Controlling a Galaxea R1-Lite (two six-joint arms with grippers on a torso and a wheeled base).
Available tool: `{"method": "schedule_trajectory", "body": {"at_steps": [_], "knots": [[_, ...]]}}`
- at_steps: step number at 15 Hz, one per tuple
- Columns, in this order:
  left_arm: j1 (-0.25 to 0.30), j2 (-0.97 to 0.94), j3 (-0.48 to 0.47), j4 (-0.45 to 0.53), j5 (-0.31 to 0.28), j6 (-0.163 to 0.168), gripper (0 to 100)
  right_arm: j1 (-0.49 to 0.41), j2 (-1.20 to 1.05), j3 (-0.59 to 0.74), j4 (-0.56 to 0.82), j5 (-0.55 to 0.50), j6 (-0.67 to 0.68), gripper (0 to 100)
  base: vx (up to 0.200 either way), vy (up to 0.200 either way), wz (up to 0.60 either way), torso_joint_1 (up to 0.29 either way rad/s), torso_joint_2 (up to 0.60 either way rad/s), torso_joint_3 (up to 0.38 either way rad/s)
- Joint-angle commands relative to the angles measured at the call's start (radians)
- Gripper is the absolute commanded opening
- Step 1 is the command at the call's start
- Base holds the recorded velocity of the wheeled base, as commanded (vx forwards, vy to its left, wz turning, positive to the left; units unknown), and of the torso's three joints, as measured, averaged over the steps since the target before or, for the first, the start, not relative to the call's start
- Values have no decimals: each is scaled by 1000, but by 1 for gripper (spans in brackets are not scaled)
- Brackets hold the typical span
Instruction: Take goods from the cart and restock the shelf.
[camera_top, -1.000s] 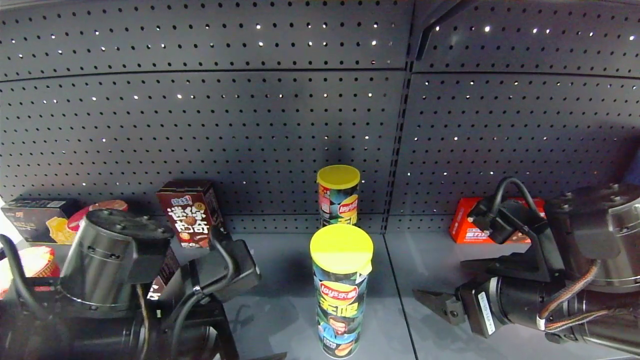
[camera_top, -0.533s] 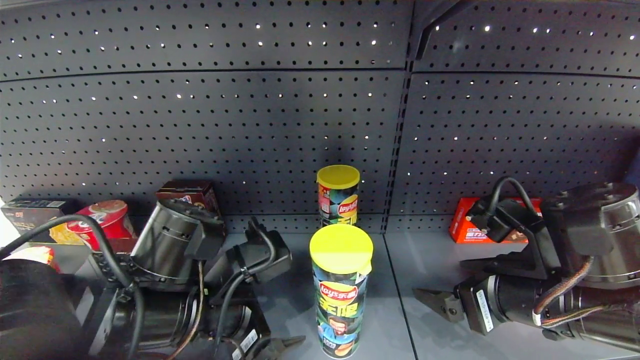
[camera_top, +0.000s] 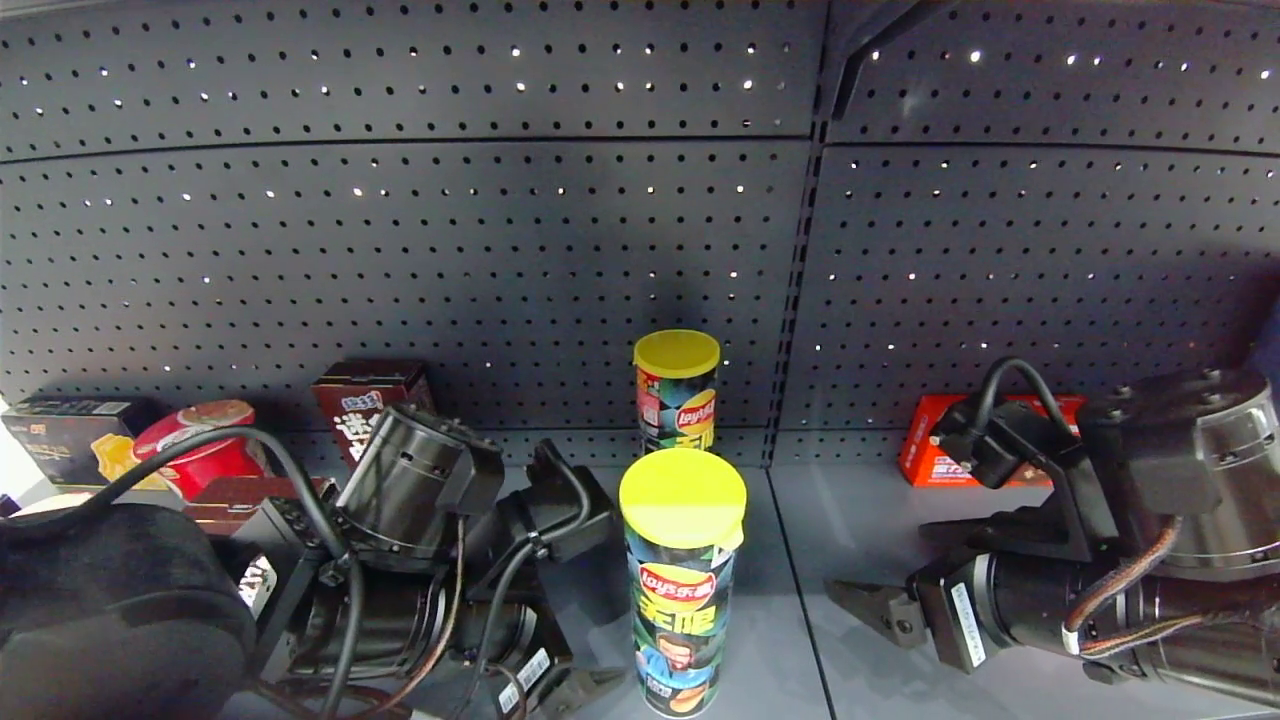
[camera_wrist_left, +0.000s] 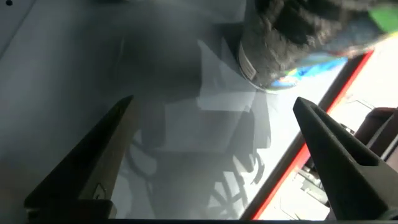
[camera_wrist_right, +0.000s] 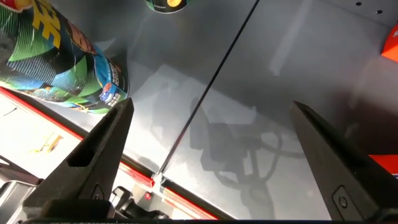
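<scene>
Two chip cans with yellow lids stand upright in a line on the grey shelf (camera_top: 868, 520), one behind the other, just left of the seam that splits the shelf board in two. The front can (camera_top: 682, 585) stands near the shelf's front edge; the rear can (camera_top: 677, 390) stands well apart from it, close against the perforated back wall (camera_top: 500, 250).

The left gripper (camera_top: 590, 688) lies low over the front edge, just beside the front can on its left and not touching it. Its wrist camera shows the gripper (camera_wrist_left: 212, 107) with its two dark fingers spread wide over bare shelf, nothing between them. The foot of the front can (camera_wrist_left: 264, 62) shows blurred beyond the fingertips, beside the red rail (camera_wrist_left: 311, 149) along the shelf's front edge.

The right gripper (camera_top: 868, 605) hangs over the right half of the shelf near the front edge, pointing toward the front can but clear of it. Seen from its own wrist, this gripper (camera_wrist_right: 212, 107) is also spread wide and empty — the seam runs between its fingers, and the front can (camera_wrist_right: 59, 68) stands off to one side.

Toward the shelf's back left corner are a dark brown biscuit box (camera_top: 365, 402), a red cup (camera_top: 198, 448) and a black box (camera_top: 65, 432), partly hidden by the left arm. An orange-red box (camera_top: 925, 455) stands near the back edge on the right half, behind the right arm.
</scene>
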Motion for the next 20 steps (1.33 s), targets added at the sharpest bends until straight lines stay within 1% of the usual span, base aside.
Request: {"method": "schedule_trajectory", "body": {"at_steps": [1, 6, 8, 11, 15, 20], "knots": [[0, 18, -11, 2, 1, -1, 100, -1, -4, 5, 0, 0, 1, 100, 0, 0, 0, 0, 0, 0], [11, 31, -20, 0, 7, -1, 100, 1, -12, 17, 0, 0, 0, 100, 0, 0, 0, 0, 0, 0], [14, 38, -23, 0, 7, -11, 100, 1, -12, 17, 0, 1, 0, 100, 0, 0, 0, 0, 0, 0], [29, 51, -34, -20, 7, -14, 100, 1, -12, 18, 1, 3, 0, 100, 0, 0, 0, 0, 0, 0], [48, 71, -46, -21, 7, -14, 100, 1, -12, 20, 0, 1, 0, 100, 0, 0, 0, 0, 0, 0], [41, 87, -72, -21, 7, -14, 100, 2, -11, 20, 0, 4, -2, 100, 0, 0, 0, 0, 0, 0]]}}
